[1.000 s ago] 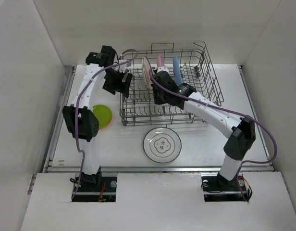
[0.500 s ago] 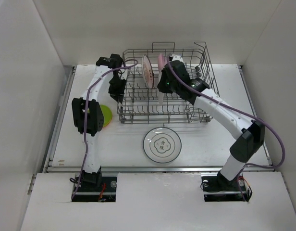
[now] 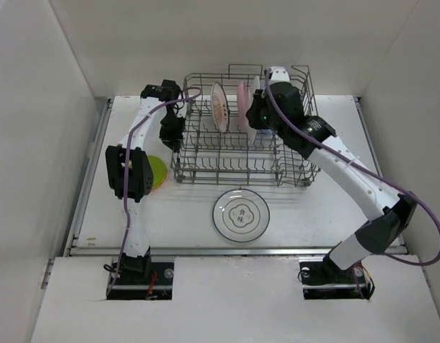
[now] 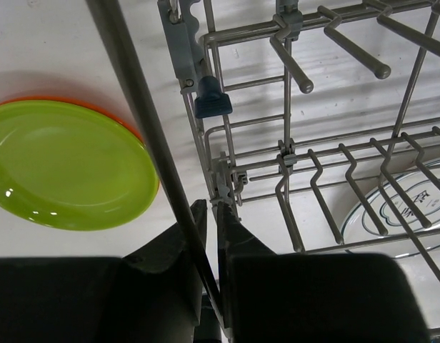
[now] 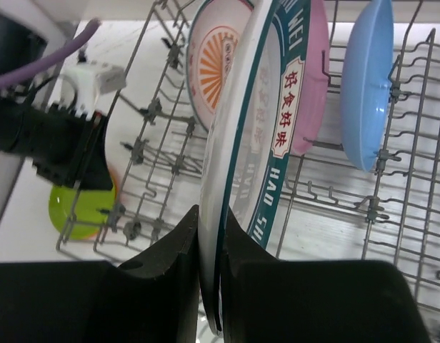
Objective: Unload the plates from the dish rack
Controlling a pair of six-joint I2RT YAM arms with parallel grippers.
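Right hand (image 5: 209,223) pinches white patterned plate (image 5: 252,136) over the dish rack (image 3: 234,157). Left hand (image 4: 209,214) clamps its rim. Best lift straight, clearing tines.

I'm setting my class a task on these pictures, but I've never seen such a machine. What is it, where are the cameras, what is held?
Two robot arms work at a table. One picture looks down from above; two come from wrist cameras. The left end effector clamps a rim wire of the dish rack. The right end effector pinches a teal-rimmed white plate. A pink plate and a blue plate stand racked; a green plate and a patterned plate lie outside.
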